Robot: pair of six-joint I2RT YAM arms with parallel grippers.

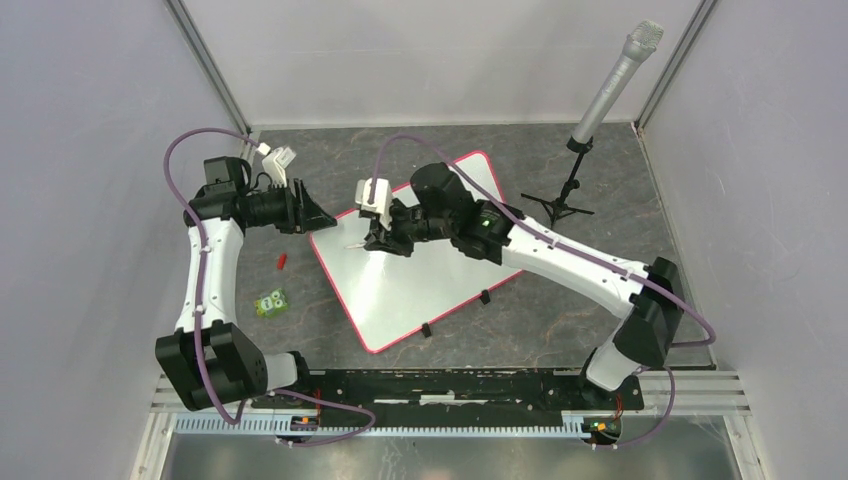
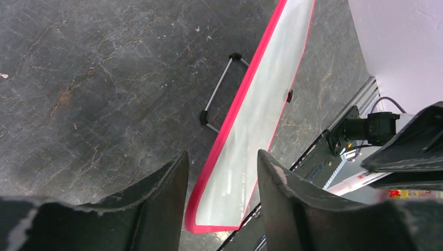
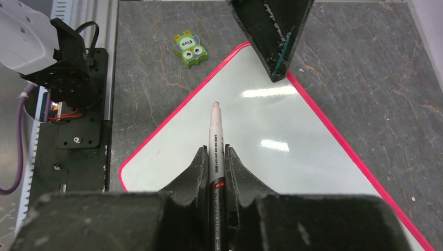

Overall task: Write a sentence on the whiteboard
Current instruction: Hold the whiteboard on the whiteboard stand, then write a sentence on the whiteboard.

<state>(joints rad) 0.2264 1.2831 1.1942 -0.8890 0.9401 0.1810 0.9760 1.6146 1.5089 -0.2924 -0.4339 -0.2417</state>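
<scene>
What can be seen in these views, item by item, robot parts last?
whiteboard: one, white with pink-red frame, no writing visible, table centre
clips: two, black, board's near-right edge
marker: one, white barrel, in the right gripper, tip over the board
small piece: one, red, perhaps a cap, table left of board
tag: one, green, cartoon face, near-left of board
wire bracket: one, grey, black ends, at the board's edge
microphone: one, grey, black tripod, far right
left gripper: black, open, at board's far-left corner
right gripper: black, shut on marker
</scene>
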